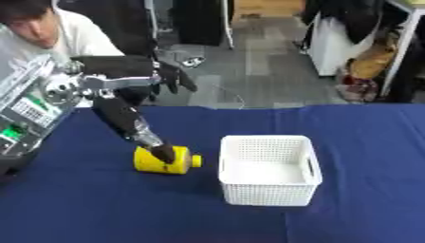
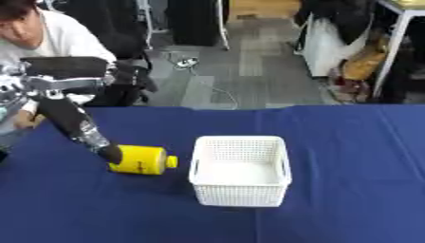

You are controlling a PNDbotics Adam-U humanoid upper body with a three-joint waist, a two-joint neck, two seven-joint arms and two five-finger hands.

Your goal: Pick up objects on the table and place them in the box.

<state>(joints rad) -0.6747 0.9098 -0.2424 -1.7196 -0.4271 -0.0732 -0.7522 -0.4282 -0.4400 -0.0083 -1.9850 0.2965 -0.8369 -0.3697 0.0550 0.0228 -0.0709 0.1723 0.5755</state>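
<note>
One yellow bottle (image 2: 139, 160) lies on side on blue surface (image 1: 99, 209), cap end pointing at white box (image 1: 267, 170) just beside, on its right. Our left robot hand (image 1: 162, 154) is well above the table, not touching bottle; fingers hard to see, we cannot tell if clenched. Right robot hand out of view. Box sits empty.

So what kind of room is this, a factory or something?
More likely a lab or office workroom: a table under a blue cloth, grey carpet tiles, and bags and clothes piled by a white desk behind.
</note>
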